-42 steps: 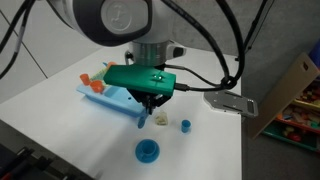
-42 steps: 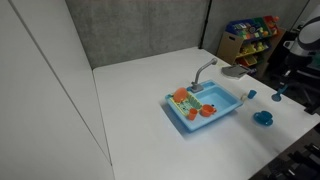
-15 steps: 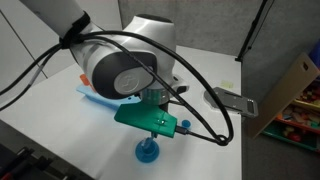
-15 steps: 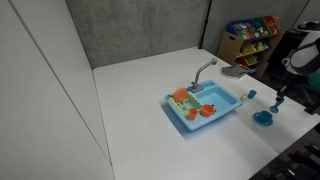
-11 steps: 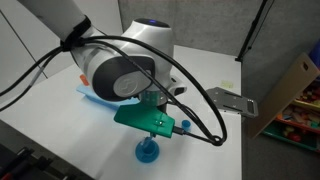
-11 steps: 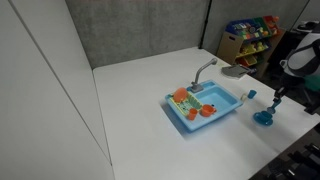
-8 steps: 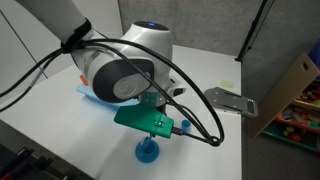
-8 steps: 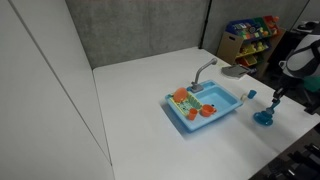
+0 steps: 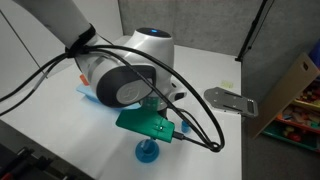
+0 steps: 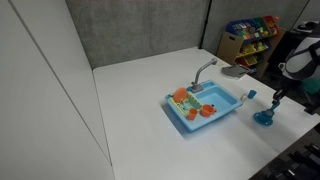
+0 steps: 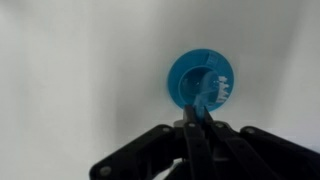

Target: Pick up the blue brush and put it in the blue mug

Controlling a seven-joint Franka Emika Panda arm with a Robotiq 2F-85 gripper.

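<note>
Step in hand: lowering the blue brush (image 11: 207, 101) into the blue mug (image 11: 200, 79). I judge this close to done, with only the release left.
Doing it well: keep the brush tip inside the rim and come straight down, so the light plastic mug is not nudged. Let go only once the tip is below the rim. Dropped from high up or off-centre, the slim brush could bounce out or tip the mug.
Room: a grey panel wall (image 10: 140, 30) at 12 o'clock and a shelf of toys (image 10: 250, 35) at 2 o'clock.
Table: a plain white top (image 10: 130, 110).
Arm: its bulky body (image 9: 125, 78) hangs over the mug and hides part of it in an exterior view.
Sink: a light-blue toy sink (image 10: 182, 118) with a grey faucet (image 10: 205, 70) at its 12 o'clock end and orange cups (image 10: 183, 97) inside.
Mug: upright on the table, at 4 o'clock from the sink and apart from it.
Pincer: the gripper (image 11: 197, 126) enters the wrist view from 6 o'clock, its fingers pressed together on the brush.
Brush: it points toward 12 o'clock over the mug's opening. Blue on blue, its outline is hard to trace, so its depth in the mug is uncertain.
</note>
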